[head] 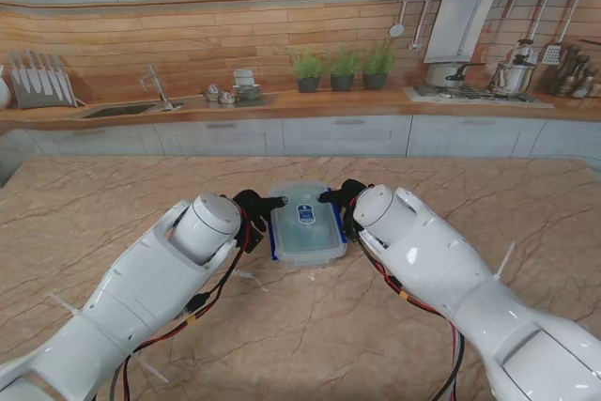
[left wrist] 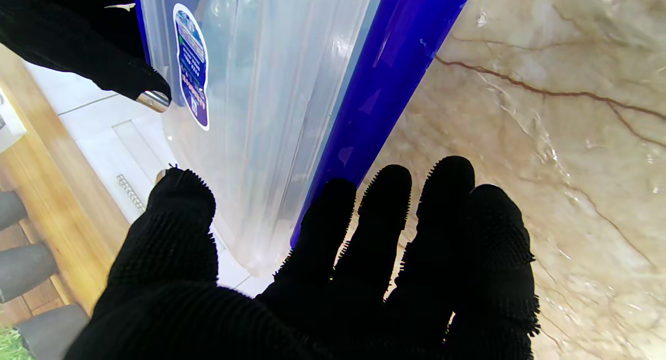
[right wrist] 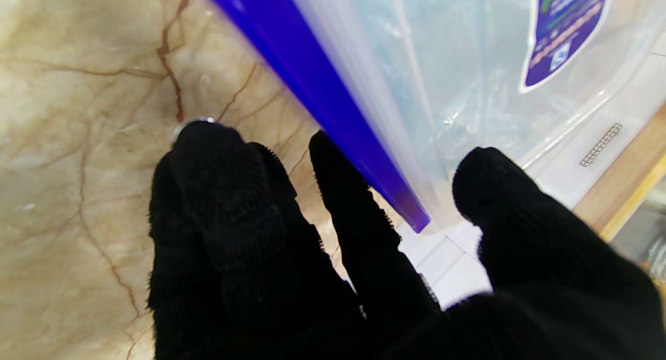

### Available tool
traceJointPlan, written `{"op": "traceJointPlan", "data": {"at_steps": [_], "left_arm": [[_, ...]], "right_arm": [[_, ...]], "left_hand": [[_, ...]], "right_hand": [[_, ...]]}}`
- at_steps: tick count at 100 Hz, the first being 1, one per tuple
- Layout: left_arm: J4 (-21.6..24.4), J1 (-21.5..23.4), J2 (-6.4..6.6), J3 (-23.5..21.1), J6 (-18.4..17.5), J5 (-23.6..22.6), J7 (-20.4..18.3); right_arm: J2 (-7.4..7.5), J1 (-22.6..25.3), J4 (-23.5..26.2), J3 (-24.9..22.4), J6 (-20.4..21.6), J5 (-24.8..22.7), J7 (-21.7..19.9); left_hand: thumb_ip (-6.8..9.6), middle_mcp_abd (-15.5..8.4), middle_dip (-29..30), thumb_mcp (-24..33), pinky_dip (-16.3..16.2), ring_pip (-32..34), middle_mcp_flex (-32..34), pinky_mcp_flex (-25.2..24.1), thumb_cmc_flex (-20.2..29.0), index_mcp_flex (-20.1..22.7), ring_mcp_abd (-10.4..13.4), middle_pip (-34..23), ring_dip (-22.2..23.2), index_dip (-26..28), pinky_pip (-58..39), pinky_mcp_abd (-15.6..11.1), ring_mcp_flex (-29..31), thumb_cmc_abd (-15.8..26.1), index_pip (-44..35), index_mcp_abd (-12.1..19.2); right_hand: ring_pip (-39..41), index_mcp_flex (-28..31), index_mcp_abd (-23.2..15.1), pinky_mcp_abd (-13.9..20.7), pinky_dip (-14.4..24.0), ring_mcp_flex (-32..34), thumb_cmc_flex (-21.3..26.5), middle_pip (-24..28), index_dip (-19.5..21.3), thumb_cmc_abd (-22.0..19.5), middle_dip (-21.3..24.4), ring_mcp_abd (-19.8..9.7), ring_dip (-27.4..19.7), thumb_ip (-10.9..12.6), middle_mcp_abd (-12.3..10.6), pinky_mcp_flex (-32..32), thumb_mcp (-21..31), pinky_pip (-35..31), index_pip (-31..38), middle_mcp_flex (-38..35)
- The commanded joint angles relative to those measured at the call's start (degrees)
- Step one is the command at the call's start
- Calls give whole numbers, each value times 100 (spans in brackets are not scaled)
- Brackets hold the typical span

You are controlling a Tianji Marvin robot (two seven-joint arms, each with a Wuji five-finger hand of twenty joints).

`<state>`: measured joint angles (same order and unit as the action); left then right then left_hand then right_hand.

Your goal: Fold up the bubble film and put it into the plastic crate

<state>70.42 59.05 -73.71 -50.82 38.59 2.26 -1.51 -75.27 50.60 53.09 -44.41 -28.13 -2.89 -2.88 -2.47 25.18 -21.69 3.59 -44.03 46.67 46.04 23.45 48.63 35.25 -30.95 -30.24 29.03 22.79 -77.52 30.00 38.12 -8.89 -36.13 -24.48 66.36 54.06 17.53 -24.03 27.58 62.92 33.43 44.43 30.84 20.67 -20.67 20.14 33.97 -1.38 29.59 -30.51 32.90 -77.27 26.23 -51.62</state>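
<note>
Each robot hand flanked the plastic crate (head: 307, 223), left robot hand (head: 255, 208) and right robot hand (head: 344, 202) both part shut on its edges. The bubble film (right wrist: 458, 89) seemingly lay inside, under the lid. Midway across the bench (head: 113, 204), pressing both blue latches evenly seemed wisest.

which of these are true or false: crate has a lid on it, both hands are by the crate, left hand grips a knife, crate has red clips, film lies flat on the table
1. The crate has a lid on. True.
2. The left hand and right hand flank the crate. True.
3. The left hand grips a knife. False: its fingers are part shut on the crate's edge.
4. The crate's clips are red. False: they are blue.
5. The film lies flat on the table. False: crinkled film shows inside the crate.
</note>
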Motion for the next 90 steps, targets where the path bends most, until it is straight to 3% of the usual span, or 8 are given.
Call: {"op": "traceJointPlan", "data": {"at_steps": [1,34,59,69,78,90], "left_arm": [[43,11,-9,-6,41,4,-66],[8,33,-23,-48,179,-104,26],[-26,29,-16,-30,303,-371,113],[-29,72,-57,-107,339,-303,219],[-48,101,-94,-161,400,-219,280],[-107,191,-247,-419,449,298,534]], "right_arm": [[-20,28,110,2,45,-7,-5],[-44,-38,-32,87,21,-124,26],[-69,-63,-104,91,21,-106,46],[-69,-63,-108,82,44,-102,51],[-66,-63,-115,75,68,-108,56],[-83,-61,-141,58,76,-96,93]], "left_hand": [[171,0,45,-133,-115,65,109,57,-52,91,-157,71,30,-39,-199,132,99,220,28,640],[200,-29,6,-207,-190,241,255,476,-51,127,-154,-29,34,-23,-431,154,417,89,-16,584],[194,-1,-17,-256,-163,259,218,498,-134,-3,-156,-69,-4,137,-445,142,402,183,-314,503],[186,30,-11,-295,-155,226,86,333,-202,-173,-159,-35,-11,70,-401,101,276,304,-161,431],[171,-82,-11,-347,-158,228,160,372,-226,-244,-120,-49,-12,-26,-415,86,303,468,27,386],[143,-52,35,-394,-141,116,243,366,-130,-385,-152,28,-71,-159,-366,176,312,651,295,232]], "right_hand": [[23,29,-606,-246,99,-44,-201,69,84,-250,-83,155,17,212,-38,-15,-183,-27,20,67],[-10,31,-555,-305,90,-97,-339,60,155,-349,-84,222,24,172,15,44,-477,49,-24,102],[-25,39,-534,-313,77,-113,-324,58,193,-380,-85,243,28,197,36,68,-581,92,-48,116],[-28,32,-527,-314,77,-114,-332,57,201,-398,-85,247,29,203,26,69,-600,94,-57,117],[-31,36,-538,-311,76,-124,-332,57,212,-413,-85,248,30,211,26,79,-619,100,-60,119],[-29,31,-533,-310,76,-126,-321,53,221,-422,-84,249,34,222,25,80,-632,102,-68,131]]}}
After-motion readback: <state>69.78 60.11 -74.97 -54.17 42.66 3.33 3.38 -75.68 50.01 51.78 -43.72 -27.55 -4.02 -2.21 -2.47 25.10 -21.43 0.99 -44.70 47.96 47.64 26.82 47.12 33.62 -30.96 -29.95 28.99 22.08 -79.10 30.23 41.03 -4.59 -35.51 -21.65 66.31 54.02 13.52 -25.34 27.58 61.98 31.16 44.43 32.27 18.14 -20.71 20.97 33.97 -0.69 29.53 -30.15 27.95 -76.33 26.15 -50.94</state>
